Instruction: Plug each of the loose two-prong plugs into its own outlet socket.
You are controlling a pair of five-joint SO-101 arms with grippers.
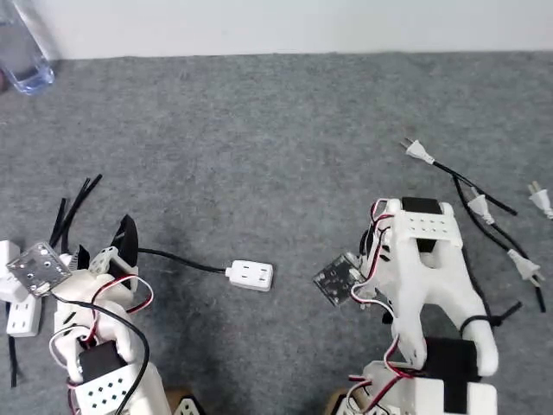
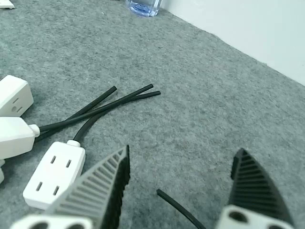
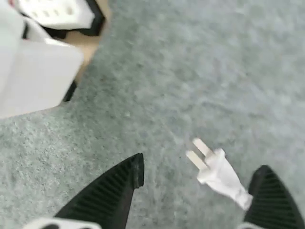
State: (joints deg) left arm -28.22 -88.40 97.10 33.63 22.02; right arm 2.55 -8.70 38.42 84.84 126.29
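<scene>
Progress: 0 plugs in, judging by the pics. Every socket face visible is bare, so all left to do.

Landmark = white plastic outlet block [image 1: 251, 275] on a black cord, mid-mat.

Nearest, left of it: left gripper [image 2: 182, 160], jaws wide, empty, over the grey felt mat [image 1: 259, 156]. Just beside it is a 2nd white outlet block [image 2: 53, 175], slots vacant. Beyond that, 2 more white blocks [image 2: 14, 98] w/ loose black cord ends [image 2: 114, 98].

Right of landmark: right gripper [image 3: 200, 168], jaws wide, straddling a white 2-prong plug [image 3: 218, 174] lying flat, not gripped.

Further right & back: 4 white plugs on black leads [image 1: 420, 152].

Far back-left: clear plastic bottle [image 1: 22, 52]; contents can't tell.
</scene>
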